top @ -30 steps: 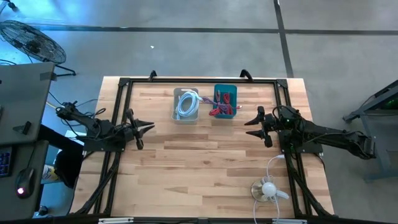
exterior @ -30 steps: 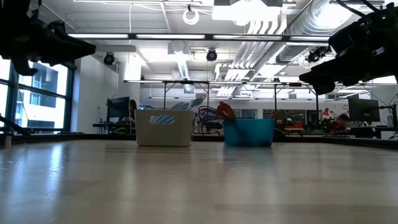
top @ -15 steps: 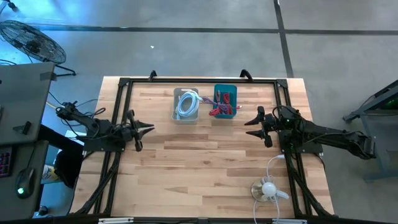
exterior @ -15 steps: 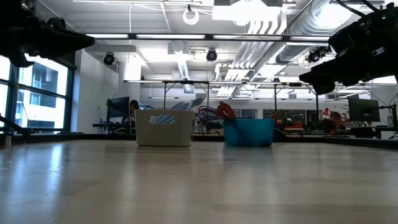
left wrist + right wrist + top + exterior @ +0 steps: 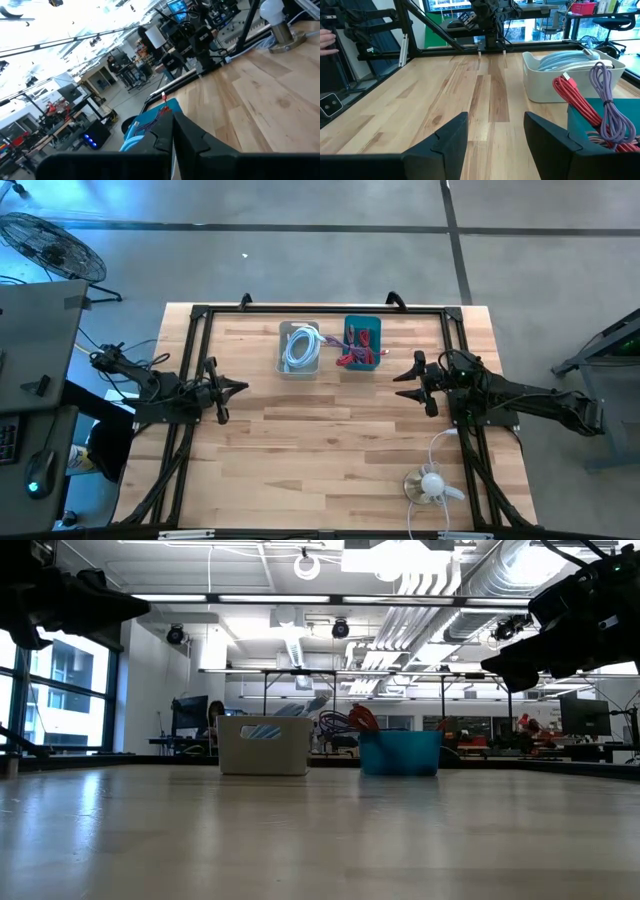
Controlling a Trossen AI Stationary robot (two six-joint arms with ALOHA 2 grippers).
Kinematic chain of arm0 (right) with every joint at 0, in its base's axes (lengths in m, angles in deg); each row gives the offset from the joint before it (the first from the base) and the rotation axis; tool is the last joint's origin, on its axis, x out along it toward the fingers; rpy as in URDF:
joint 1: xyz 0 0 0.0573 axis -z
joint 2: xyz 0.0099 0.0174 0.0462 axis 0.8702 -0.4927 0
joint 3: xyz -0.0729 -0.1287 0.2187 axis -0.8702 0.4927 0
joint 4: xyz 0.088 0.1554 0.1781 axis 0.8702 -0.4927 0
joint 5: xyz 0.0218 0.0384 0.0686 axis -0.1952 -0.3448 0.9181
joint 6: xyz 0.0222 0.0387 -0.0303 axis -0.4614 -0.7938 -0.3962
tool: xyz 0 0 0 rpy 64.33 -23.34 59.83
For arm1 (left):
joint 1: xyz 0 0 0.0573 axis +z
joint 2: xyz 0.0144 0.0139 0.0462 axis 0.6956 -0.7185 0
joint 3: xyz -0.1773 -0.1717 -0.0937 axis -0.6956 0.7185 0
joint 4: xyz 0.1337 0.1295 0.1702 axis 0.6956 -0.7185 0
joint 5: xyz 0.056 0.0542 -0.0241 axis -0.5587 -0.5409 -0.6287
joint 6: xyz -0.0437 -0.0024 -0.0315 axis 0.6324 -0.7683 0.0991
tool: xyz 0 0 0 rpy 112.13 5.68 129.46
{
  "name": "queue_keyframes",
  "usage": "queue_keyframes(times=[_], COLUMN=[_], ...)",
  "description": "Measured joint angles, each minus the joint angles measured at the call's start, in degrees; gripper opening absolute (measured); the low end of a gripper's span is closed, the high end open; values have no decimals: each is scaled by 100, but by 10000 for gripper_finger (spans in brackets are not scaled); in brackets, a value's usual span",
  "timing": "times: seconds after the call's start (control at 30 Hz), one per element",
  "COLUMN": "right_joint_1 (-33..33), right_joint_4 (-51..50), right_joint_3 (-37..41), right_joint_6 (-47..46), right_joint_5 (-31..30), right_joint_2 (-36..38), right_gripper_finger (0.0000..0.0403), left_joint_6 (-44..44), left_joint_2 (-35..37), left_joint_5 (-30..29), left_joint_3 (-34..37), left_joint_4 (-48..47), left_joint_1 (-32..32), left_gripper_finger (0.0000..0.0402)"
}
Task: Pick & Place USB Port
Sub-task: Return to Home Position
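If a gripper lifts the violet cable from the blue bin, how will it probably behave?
The violet cable looks thin and loops loosely, so it would likely droop. It crosses the red cable in the blue bin, so it may drag that along.

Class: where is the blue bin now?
In the high view the blue bin stands near the table's far edge, beside the gray bin, on its right-arm side.

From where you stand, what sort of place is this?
Most likely an open-plan robotics lab or workshop: bare ducts and strip lights overhead, benches crowded with equipment behind, and a wooden table where the left gripper and right gripper wait at its sides.
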Motion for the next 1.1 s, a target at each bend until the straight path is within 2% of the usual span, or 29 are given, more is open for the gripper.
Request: queue_keyframes(times=[0.8,0.93,1.1], right_joint_1=[-2,2,2], right_joint_4=[-5,170,466], right_joint_3=[0,-4,-7], right_joint_6=[9,622,147], right_joint_5=[2,-94,-195], right_joint_2=[2,0,1], right_gripper_finger=[186,186,186], left_joint_6=[48,48,48], left_joint_2=[0,0,0], left_joint_5=[13,13,15], left_joint_3=[-2,-4,-4], left_joint_4=[-173,-173,-173], left_joint_1=[0,0,0], left_gripper_finger=[18,18,18])
